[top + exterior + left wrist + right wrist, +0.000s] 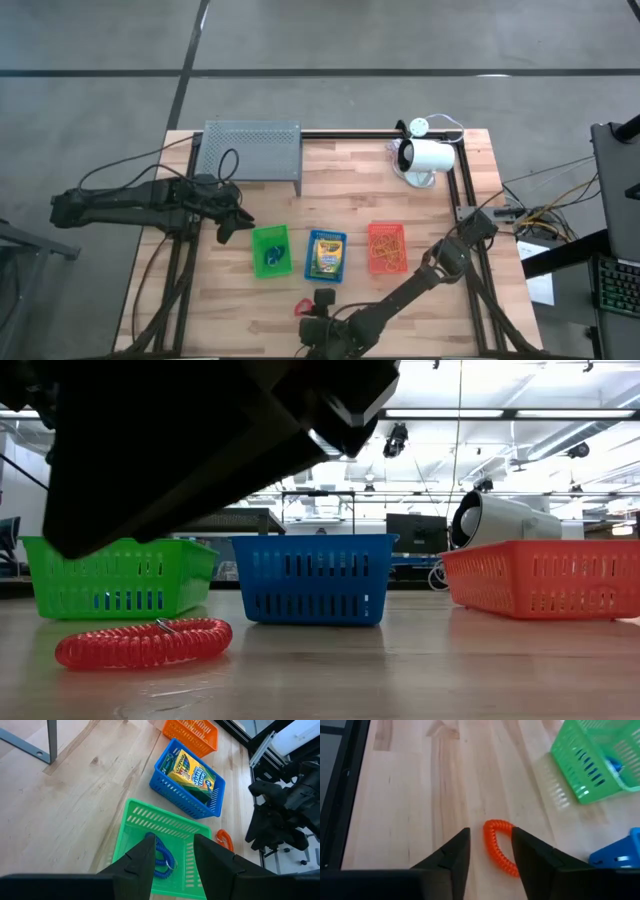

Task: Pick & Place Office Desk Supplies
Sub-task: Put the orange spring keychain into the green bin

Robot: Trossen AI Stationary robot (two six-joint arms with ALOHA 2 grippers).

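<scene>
Three small trays stand in a row on the wooden table: green [269, 250], blue [325, 256] and orange [387, 248]. A blue coil loop [162, 856] lies in the green tray. A crayon box [192, 770] lies in the blue tray, and orange rubber bands [386, 252] lie in the orange one. A red coil loop [497, 847] lies flat on the table near the front edge. My right gripper [490, 840] is low over the loop and open, a finger on either side of its far end. My left gripper [172, 851] hovers open by the green tray's left side.
A grey perforated rack [250, 150] stands at the back left and a white cylindrical device [428, 158] at the back right. Black frame rails [470, 215] run along the table's sides. Bare wood lies at the front left, beside the red loop [145, 643].
</scene>
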